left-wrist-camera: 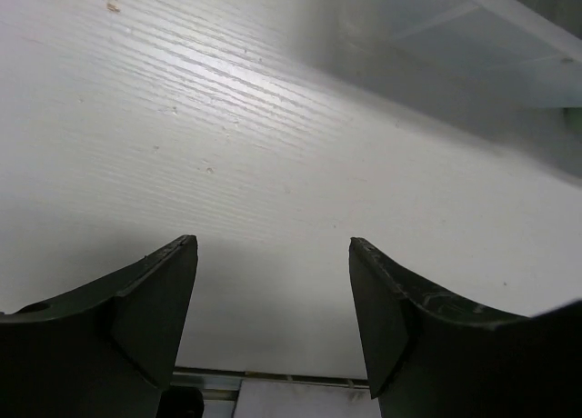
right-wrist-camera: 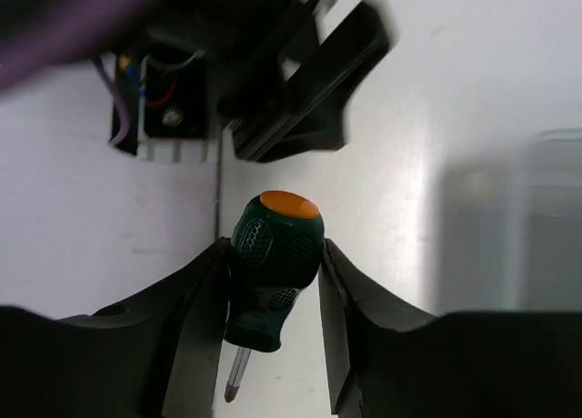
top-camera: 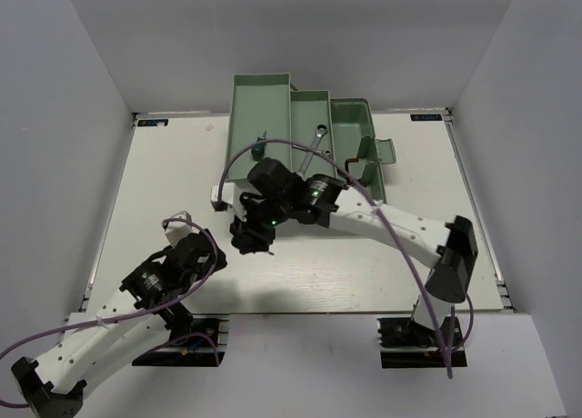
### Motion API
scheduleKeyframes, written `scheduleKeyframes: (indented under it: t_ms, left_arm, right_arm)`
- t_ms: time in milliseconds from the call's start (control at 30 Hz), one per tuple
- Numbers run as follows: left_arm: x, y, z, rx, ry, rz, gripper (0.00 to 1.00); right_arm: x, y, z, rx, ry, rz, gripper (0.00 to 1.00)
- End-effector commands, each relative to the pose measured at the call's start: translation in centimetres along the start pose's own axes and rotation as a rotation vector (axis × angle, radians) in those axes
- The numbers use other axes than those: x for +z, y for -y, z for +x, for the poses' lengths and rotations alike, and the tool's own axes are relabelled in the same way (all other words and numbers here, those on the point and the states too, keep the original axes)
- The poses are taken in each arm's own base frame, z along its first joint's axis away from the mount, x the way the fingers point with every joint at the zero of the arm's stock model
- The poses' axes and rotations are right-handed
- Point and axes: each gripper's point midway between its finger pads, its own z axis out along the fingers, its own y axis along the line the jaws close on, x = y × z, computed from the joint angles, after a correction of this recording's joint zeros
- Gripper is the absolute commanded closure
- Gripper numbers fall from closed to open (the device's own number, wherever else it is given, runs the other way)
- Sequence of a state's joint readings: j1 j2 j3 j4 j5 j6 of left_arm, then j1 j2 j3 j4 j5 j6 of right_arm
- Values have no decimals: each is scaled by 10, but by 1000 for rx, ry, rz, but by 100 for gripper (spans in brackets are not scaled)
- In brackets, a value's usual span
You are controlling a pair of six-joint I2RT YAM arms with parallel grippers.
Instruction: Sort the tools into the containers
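Your right gripper is pinching a screwdriver. Its two fingers are pressing on either side of the green handle. The orange cap is pointing towards the wrist camera and the metal tip is pointing away from it. Seen from above, that gripper is hanging over the table just in front of the toolbox, left of centre. The screwdriver is not touching the table.

Your left gripper is standing open, with its fingers spread and nothing between them; only bare table is showing in the gap. It is sitting near the front left of the table, apart from the right gripper.

Further out, the toolbox is lying open at the far edge. A wrench is lying in its middle tray, and a purple cable is arcing across in front of it.
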State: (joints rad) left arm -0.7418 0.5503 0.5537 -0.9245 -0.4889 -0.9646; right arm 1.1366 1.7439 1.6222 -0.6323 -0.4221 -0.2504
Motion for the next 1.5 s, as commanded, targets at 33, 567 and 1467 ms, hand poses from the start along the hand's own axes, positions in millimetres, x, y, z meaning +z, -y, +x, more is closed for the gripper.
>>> scheduleKeyframes:
  t_ms: [33, 567, 1467]
  left_arm:
    - [-1, 18, -1, -101, 1, 81, 22]
    - [6, 20, 0, -89, -3, 57, 22]
    - [-5, -4, -24, -187, 153, 28, 60]
  right_arm:
    - [-60, 31, -37, -139, 43, 242, 100]
    - [-143, 229, -121, -174, 271, 1164, 100]
    - [-93, -8, -8, -529, 242, -342, 37]
